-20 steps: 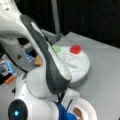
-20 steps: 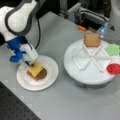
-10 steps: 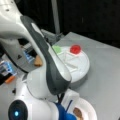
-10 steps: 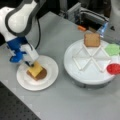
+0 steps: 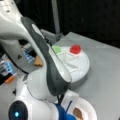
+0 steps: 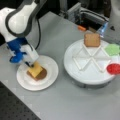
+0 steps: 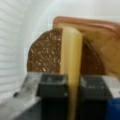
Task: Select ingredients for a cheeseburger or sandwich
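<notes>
On the grey table (image 6: 75, 100) we find our gripper (image 6: 29, 63) low over the white plate (image 6: 51, 75), clamped edge-on around the cheese square (image 7: 71, 62); the brown patty (image 7: 45, 55) on toast lies directly beneath it

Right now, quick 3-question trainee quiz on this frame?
1. True or false: the pincer is shut on the cheese.
2. What lies directly under the cheese on the plate? A) leaf B) patty C) red disc
3. Fill in: the divided tray holds a toast, a green leaf and a red ____.

Key:
1. True. In the wrist view the cheese stands on edge between both fingers.
2. B, the patty, with a second toast beneath it.
3. disc.
</notes>
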Controlling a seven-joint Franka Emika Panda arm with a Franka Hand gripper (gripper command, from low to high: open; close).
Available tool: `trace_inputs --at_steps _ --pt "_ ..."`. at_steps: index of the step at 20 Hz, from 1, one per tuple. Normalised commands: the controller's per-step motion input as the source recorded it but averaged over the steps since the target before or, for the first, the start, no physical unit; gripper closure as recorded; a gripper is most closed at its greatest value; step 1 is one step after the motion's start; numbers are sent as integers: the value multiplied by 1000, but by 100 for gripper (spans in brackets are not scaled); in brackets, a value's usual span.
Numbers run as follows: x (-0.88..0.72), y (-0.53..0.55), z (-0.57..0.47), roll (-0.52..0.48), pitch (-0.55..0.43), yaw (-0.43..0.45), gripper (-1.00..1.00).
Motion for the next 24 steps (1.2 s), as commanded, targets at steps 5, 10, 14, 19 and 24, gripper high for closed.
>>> trace_inputs --at_steps 5,10,14,19,24 --pt "-123 -25 -116 24 -127 12 100" --pt "-161 -22 -107 19 -120 10 -100" --pt "-204 -38 -97 8 -116 14 -100" --pt "-260 -31 -66 13 -118 32 -100" --pt "-308 -40 -33 18 -115 81 -100"
